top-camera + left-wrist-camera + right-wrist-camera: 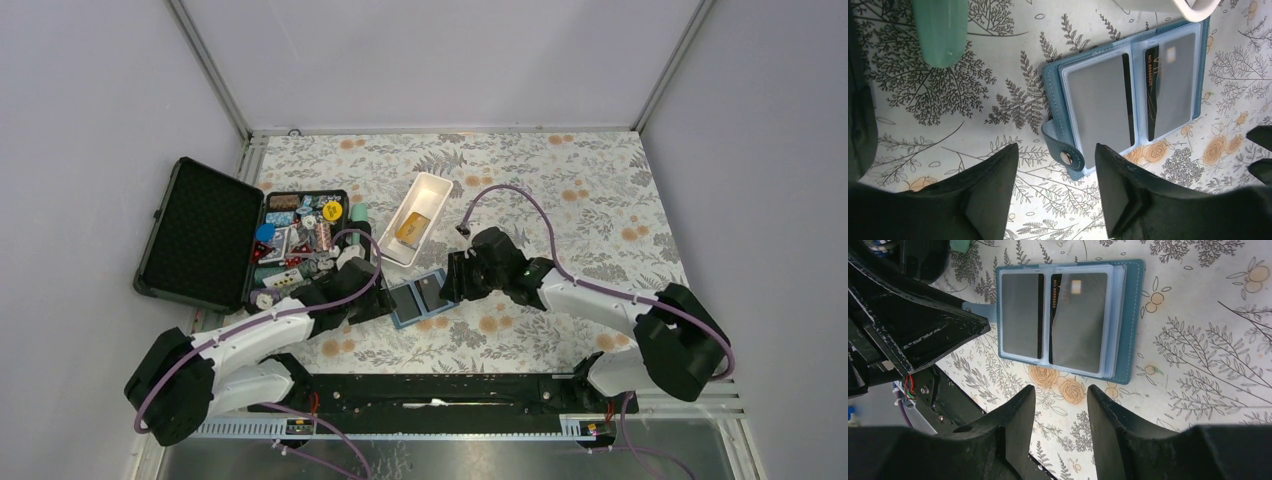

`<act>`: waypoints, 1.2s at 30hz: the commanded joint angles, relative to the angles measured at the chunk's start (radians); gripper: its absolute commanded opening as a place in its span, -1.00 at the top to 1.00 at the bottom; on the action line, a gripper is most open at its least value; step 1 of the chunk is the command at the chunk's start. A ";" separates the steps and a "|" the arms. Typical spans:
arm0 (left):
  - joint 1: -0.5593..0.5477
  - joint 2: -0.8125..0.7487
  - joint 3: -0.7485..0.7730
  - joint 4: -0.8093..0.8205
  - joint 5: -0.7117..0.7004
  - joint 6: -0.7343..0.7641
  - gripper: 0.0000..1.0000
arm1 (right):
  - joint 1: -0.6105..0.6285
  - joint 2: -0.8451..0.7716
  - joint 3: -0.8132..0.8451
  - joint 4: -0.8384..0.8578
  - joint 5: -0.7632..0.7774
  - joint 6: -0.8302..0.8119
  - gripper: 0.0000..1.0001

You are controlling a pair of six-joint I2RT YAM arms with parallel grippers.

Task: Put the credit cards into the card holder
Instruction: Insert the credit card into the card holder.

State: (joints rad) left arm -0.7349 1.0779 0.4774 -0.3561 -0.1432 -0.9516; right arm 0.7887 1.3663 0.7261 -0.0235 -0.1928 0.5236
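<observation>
Both pincers apart and empty at the open card holder; two cards in, one to go.

The left pincer (1055,155) and the right pincer (1060,390) hang with jaws parted and nothing between them. They flank the teal card holder (1128,100), which lies open on the counter (580,200), its snap tab just beside the left fingertips. Two dark credit cards look seated in clear sleeves, so I judge the task partly done. Only the top view shows what is left: the golden-orange card (412,228) lying in the white tray (428,180), just behind the holder. Only the wrist views show one dark card's print and the sleeve over it.
</observation>
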 commanded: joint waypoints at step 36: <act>0.060 0.188 0.012 0.168 0.024 0.053 0.48 | -0.066 0.326 0.089 0.145 -0.172 -0.016 0.32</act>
State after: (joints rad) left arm -0.6811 1.2457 0.4839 -0.1818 -0.1291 -0.9131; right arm 0.7280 1.6730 0.7738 0.1150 -0.3866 0.5285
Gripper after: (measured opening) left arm 0.267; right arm 0.337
